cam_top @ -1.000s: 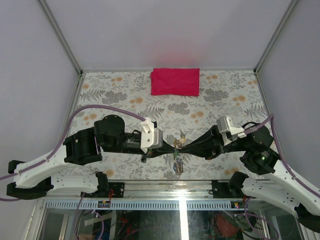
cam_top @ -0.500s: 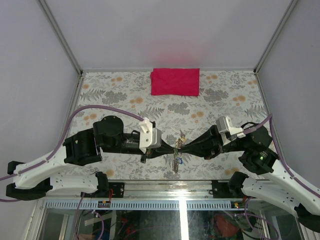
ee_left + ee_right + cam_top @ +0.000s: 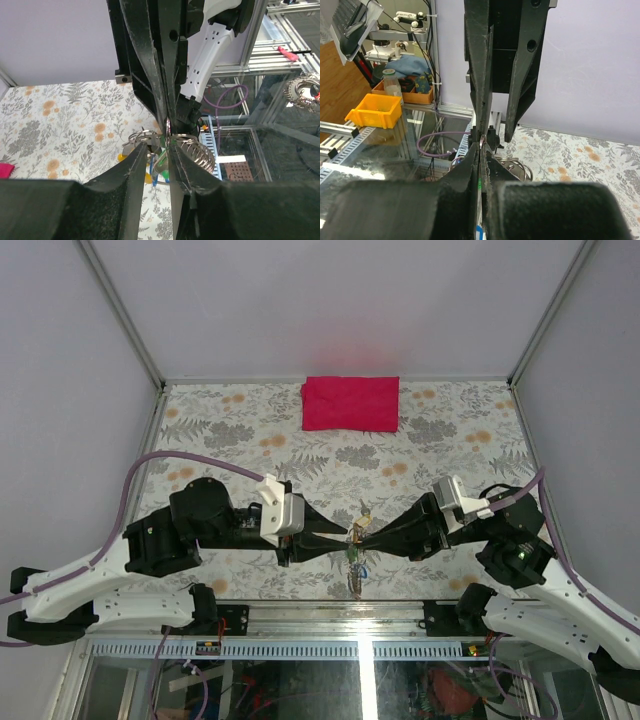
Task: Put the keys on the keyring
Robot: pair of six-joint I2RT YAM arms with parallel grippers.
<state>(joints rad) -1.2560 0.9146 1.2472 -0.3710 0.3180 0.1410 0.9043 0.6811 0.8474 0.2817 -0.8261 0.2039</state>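
Observation:
The keys (image 3: pixel 355 558) hang as a small bunch with yellow, blue and green heads between the two gripper tips, high above the floral table near its front edge. My right gripper (image 3: pixel 368 532) is shut on the thin silvery keyring (image 3: pixel 481 137), whose edge shows at its fingertips (image 3: pixel 481 145). My left gripper (image 3: pixel 345 533) faces it from the left with its jaws a little apart. In the left wrist view a green-headed key (image 3: pixel 163 167) and wire rings (image 3: pixel 192 150) show through the gap (image 3: pixel 160 151). One left finger (image 3: pixel 477 65) lies against the right tip.
A red cloth (image 3: pixel 350 403) lies flat at the back middle of the table. The metal frame rail (image 3: pixel 330 606) runs along the front edge well below the grippers. Grey walls close the left, right and back sides.
My left gripper has turned slightly and begun to open beside the bunch. My right arm and the hanging keys have stayed in place.

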